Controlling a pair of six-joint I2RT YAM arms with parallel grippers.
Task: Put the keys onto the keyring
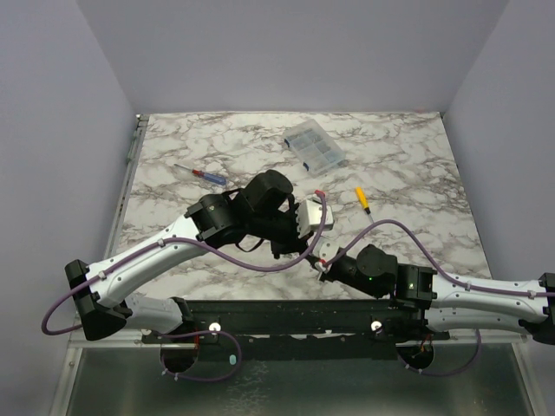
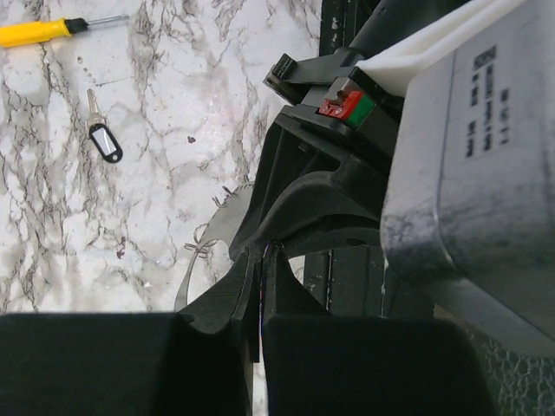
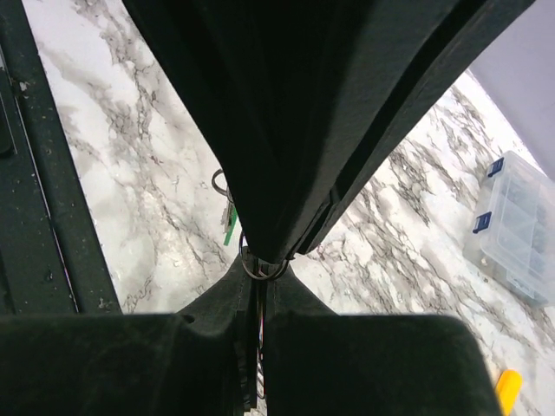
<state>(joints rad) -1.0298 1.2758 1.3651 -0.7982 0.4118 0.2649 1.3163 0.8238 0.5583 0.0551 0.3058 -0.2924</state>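
Note:
My two grippers meet tip to tip near the table's front edge. In the right wrist view my right gripper [image 3: 260, 276] is shut on a thin metal keyring [image 3: 250, 269], and the black left gripper presses against it from above. In the left wrist view my left gripper [image 2: 263, 253] is shut on a thin flat piece, seemingly a key, its shape hidden by the fingers. A grey strap loop [image 2: 192, 276] hangs beside them. A loose key with a black tag [image 2: 105, 139] lies on the marble. A key with a green tag [image 3: 228, 224] lies below the grippers.
A yellow-handled screwdriver [image 1: 362, 198] lies right of centre and also shows in the left wrist view [image 2: 39, 31]. A red-and-blue screwdriver [image 1: 201, 174] lies at the left. A clear compartment box [image 1: 314, 147] stands at the back. A black rail [image 1: 286, 314] runs along the front edge.

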